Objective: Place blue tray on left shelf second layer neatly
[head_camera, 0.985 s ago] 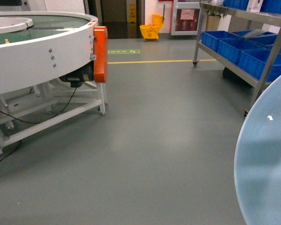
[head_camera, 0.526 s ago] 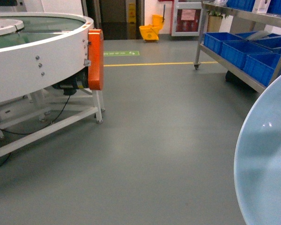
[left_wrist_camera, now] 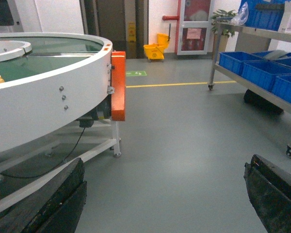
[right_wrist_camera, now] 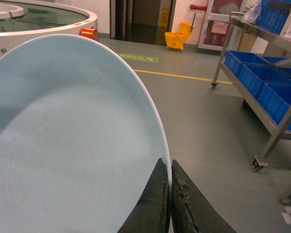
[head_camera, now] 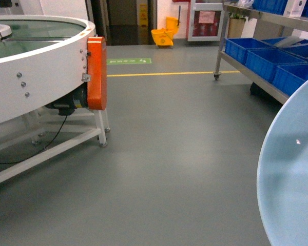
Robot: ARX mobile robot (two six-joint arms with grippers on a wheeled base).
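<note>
The blue tray (head_camera: 292, 174) is a pale glossy dish filling the lower right corner of the head view, held on edge above the floor. In the right wrist view the blue tray (right_wrist_camera: 72, 145) covers the left half of the frame. My right gripper (right_wrist_camera: 168, 163) is shut on its rim, one dark finger on each side. My left gripper (left_wrist_camera: 165, 170) is open, its two black fingers (left_wrist_camera: 63, 194) far apart with only grey floor between them. Neither gripper shows in the head view. A wheeled metal shelf rack (head_camera: 256, 77) stands at the right; I cannot tell whether it is the left shelf.
A big round white conveyor machine (head_camera: 41, 66) with an orange guard (head_camera: 96, 74) stands on a white frame at the left. Dark-blue crates (head_camera: 251, 51) fill the rack's lower layer. A yellow mop bucket (head_camera: 164, 35) and a yellow floor line (head_camera: 169, 73) lie ahead on grey floor.
In the head view the conveyor machine has slid leftward and the yellow line has dropped lower, so the robot's view has shifted. The tray stays at the lower right.
</note>
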